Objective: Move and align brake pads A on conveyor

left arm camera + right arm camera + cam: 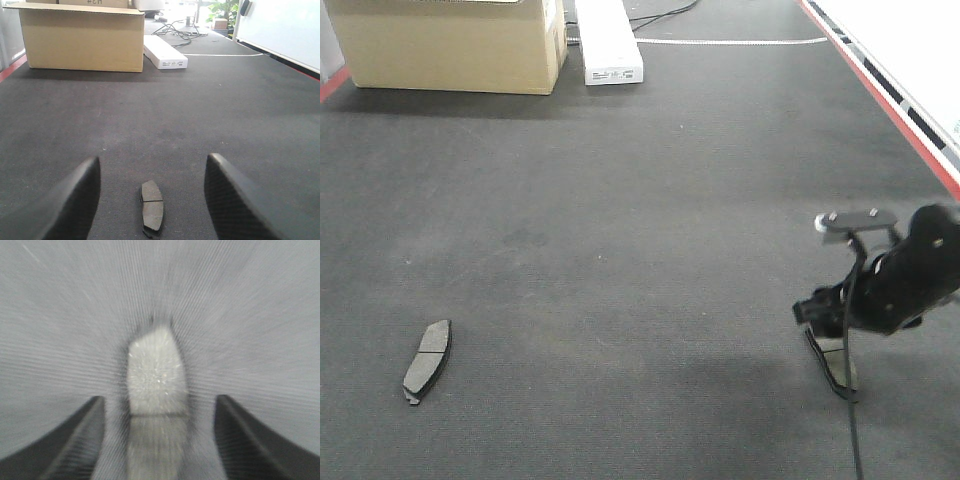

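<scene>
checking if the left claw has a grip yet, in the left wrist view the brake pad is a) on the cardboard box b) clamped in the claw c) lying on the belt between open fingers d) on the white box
c: the brake pad lies flat on the conveyor, untouched, between the spread fingers of the left claw.

- Right gripper: a bulky matte-black housing, rounded at the back, narrowing to thin dark fingers.
- Flat grey bracket on top of the housing, with two pale screw heads and a white round end.
- Thin black cable trailing from the housing.
- Left gripper: two broad, matte charcoal fingers with rounded tips.
- Right wrist view: blurred dark fingers with fine ribbing.
</scene>
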{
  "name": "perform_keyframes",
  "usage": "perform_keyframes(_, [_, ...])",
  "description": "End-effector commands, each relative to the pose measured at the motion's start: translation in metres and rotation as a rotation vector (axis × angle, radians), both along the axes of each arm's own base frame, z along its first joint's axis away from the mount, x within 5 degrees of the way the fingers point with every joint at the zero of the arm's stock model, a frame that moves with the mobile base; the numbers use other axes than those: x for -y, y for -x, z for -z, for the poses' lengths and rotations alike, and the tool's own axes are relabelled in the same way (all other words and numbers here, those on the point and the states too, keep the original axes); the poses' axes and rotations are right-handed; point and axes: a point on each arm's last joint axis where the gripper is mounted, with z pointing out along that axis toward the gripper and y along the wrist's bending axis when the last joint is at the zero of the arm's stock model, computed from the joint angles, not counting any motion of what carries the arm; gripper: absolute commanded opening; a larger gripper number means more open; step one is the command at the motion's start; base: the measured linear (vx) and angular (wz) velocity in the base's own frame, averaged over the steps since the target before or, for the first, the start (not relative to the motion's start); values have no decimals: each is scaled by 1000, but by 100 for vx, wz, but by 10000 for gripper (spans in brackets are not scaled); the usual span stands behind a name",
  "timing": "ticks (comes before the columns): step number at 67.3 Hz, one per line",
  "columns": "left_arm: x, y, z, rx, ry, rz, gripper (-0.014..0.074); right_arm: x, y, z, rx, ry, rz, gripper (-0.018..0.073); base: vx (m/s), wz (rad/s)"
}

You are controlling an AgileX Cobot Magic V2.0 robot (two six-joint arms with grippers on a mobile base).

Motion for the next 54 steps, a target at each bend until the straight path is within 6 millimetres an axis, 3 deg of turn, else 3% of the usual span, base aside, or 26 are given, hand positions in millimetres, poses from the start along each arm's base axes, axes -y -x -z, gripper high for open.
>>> perform_keyframes(1, [1,0,-14,87,11,11,443,2,7,-49,164,-14,5,484,0,0])
perform_keyframes(19, [1,0,-14,87,11,11,443,7,59,-126,369,-26,-1,484,0,0])
perform_keyframes(34, [1,0,-14,87,11,11,443,11,118,-182,576,-38,-7,484,0,0])
perform_keyframes(47, [1,0,-14,87,11,11,443,16,168,-214,748,-24,-36,484,0,0])
perform_keyframes(54, [1,0,-14,87,11,11,443,18,192,-221,824,-24,-39,484,0,0])
